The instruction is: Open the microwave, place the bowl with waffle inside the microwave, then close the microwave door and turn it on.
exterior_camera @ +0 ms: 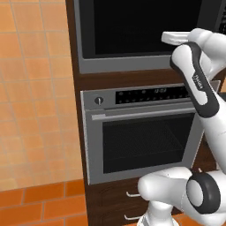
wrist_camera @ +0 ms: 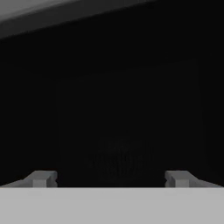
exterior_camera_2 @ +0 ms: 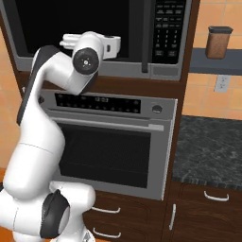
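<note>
The white arm rises from its base, bends at a dark-jointed elbow and reaches forward at upper height, wrist level. The claw stands wide apart, its two grey fingertips spread with nothing between them.

Glossy white rounded arm, dark grey joint bands, round grey end caps, small grey fingers

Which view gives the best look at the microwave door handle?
The right base view: the dark vertical handle stands in full sight between the black glass and the button panel. The left base view has the arm across that side. The hand view faces dark glass.
</note>
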You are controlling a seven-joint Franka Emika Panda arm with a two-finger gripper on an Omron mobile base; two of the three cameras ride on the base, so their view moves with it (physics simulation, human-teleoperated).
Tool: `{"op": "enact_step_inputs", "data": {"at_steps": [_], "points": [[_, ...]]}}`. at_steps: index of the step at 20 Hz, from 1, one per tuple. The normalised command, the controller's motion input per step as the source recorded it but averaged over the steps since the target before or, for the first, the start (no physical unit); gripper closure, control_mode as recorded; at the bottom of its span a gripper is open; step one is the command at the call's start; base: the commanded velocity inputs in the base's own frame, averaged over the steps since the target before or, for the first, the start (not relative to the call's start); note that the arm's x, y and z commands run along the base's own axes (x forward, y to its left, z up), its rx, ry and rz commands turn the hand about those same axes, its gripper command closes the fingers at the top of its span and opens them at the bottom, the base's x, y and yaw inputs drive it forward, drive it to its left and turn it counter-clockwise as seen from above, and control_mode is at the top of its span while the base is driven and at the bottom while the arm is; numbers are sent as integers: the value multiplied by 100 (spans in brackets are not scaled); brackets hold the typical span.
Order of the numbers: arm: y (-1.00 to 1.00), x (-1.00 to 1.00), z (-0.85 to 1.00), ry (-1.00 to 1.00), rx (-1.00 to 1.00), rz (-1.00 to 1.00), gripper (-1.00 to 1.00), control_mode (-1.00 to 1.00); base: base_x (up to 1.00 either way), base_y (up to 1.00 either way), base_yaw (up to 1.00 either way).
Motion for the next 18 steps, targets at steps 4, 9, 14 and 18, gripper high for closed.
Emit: {"op": "enact_step_inputs", "data": {"at_steps": [4,9,14,18], "points": [[-65,-95,18,0,0,0,-100,-100,0,0,0],[-63,-90,2,0,0,0,-100,-100,0,0,0],[-50,-47,-4,0,0,0,-100,-100,0,0,0],[-58,-16,-19,0,0,3,-100,-100,0,0,0]]}}
